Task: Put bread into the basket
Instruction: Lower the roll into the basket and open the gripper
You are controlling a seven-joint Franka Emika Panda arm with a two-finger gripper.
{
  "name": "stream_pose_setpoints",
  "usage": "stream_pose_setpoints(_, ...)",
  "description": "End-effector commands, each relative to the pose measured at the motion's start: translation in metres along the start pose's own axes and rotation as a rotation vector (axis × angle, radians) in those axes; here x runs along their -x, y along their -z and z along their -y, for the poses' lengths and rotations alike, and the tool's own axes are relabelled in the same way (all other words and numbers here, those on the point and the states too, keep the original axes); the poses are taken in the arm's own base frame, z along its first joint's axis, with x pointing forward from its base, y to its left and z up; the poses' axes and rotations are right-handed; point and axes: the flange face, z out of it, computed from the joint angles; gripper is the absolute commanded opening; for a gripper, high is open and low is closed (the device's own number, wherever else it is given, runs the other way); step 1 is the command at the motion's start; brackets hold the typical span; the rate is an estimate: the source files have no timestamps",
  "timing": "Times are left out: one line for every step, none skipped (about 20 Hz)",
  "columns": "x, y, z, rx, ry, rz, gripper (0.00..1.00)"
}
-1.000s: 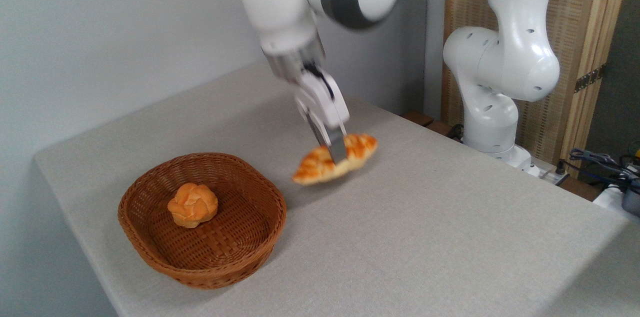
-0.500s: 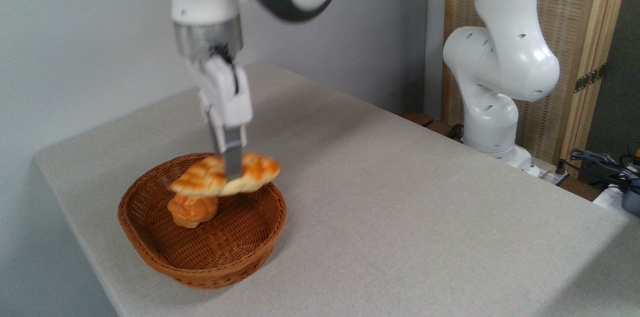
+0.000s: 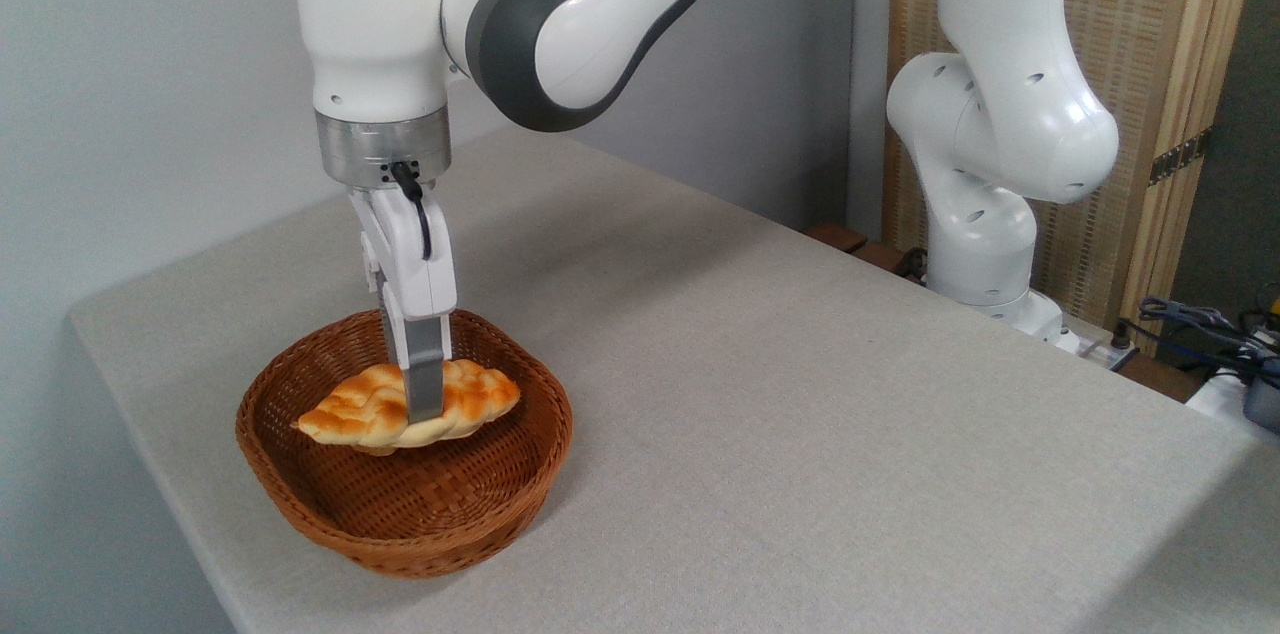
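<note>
inside basket (image 3: 300, 494) on desk (image 3: 800, 434): hand (image 3: 424, 412) letting go of bread (image 3: 470, 399) mid-length, loaf level, low over weave. best: finish release gently, lift straight up.

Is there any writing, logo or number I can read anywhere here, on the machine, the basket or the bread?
None can be read.
The robot arm: plain white and grey shell, no lettering visible.
The gripper: no label shows.
The basket and the bread it is letting go of in it: unmarked.
The table and the wooden screen behind: no text or signs.
</note>
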Motion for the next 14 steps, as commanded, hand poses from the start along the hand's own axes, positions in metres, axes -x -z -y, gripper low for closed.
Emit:
stream_pose_setpoints(0.0013, -0.0012, 0.0007, -0.001, -0.022, -0.004, 1.00)
stream_pose_setpoints(0.0012, -0.0012, 0.0007, 0.000, -0.020, -0.005, 1.00)
stream_pose_setpoints(0.0010, -0.0005, 0.0010, -0.002, -0.020, -0.006, 1.00)
stream_pose_setpoints(0.0009, 0.0015, 0.0009, -0.005, -0.020, -0.009, 1.00)
stream_pose_setpoints(0.0015, 0.0017, 0.0016, -0.007, -0.020, -0.010, 1.00)
stream_pose_setpoints(0.0014, 0.0028, 0.0017, -0.009, -0.019, -0.012, 1.00)
stream_pose_setpoints(0.0020, 0.0030, 0.0024, -0.011, -0.018, -0.012, 1.00)
stream_pose_setpoints(0.0019, 0.0022, 0.0026, -0.011, -0.018, -0.011, 1.00)
stream_pose_setpoints(0.0020, 0.0040, 0.0039, -0.020, -0.017, -0.018, 1.00)
stream_pose_setpoints(0.0021, 0.0039, 0.0053, -0.026, -0.015, -0.022, 1.00)
stream_pose_setpoints(0.0024, 0.0045, 0.0064, -0.031, -0.014, -0.026, 1.00)
stream_pose_setpoints(0.0021, 0.0049, 0.0068, -0.035, -0.014, -0.029, 1.00)
stream_pose_setpoints(0.0031, 0.0054, 0.0083, -0.039, -0.011, -0.031, 1.00)
stream_pose_setpoints(0.0038, 0.0055, 0.0089, -0.040, -0.009, -0.031, 1.00)
